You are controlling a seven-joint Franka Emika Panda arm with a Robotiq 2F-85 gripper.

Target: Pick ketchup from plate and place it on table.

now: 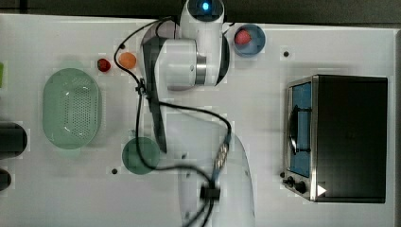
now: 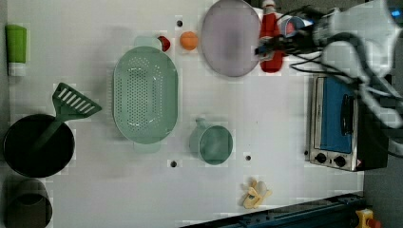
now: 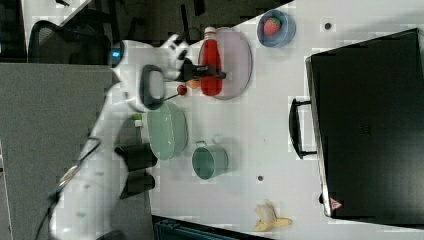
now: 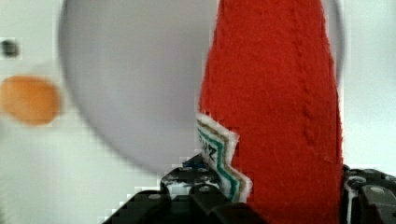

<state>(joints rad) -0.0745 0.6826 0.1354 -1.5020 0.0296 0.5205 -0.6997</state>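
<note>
- Ketchup bottle [image 4: 275, 116], red, sits between our gripper [image 4: 266, 196] fingers, which clamp its sides.
- We see it over the lilac plate [image 4: 135, 79], on the white tabletop [image 2: 266, 118].

Open table between plate and oven

White table [image 2: 266, 114] lies bare below the plate [image 2: 228, 40] in the left view; green cup [image 2: 215, 144], toaster oven [image 2: 335, 123], orange ball [image 2: 188, 41] and colander [image 2: 145, 100] border that room.
</note>
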